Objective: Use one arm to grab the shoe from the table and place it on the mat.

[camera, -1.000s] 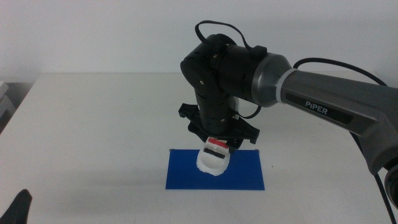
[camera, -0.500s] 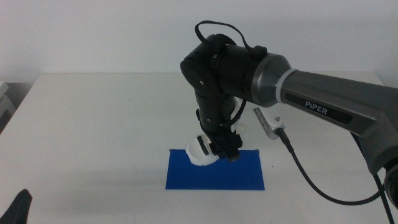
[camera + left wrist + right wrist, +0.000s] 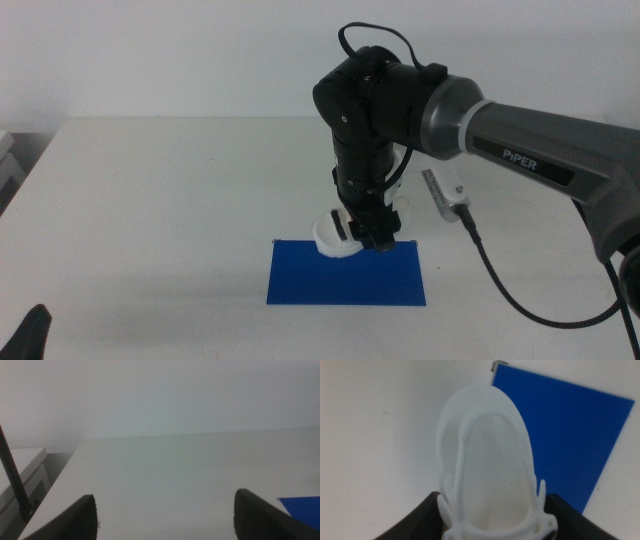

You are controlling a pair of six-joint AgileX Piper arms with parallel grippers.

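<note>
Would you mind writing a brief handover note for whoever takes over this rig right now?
Right gripper: shut on the shoe, holding it over the mat's far edge.
Left gripper: open, waiting near the table's front left corner, holding nothing.
Mat: flat on the table, nothing lying on it.
Done: shoe grabbed and brought to the mat.
Left: whether the shoe touches the mat cannot be told; lower it if needed, open the jaws and pull the arm away.

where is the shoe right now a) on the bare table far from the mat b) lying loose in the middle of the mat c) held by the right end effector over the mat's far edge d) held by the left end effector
c, the right end effector grips the shoe between its jaws above the far edge of the mat, while the left end effector waits open.
</note>
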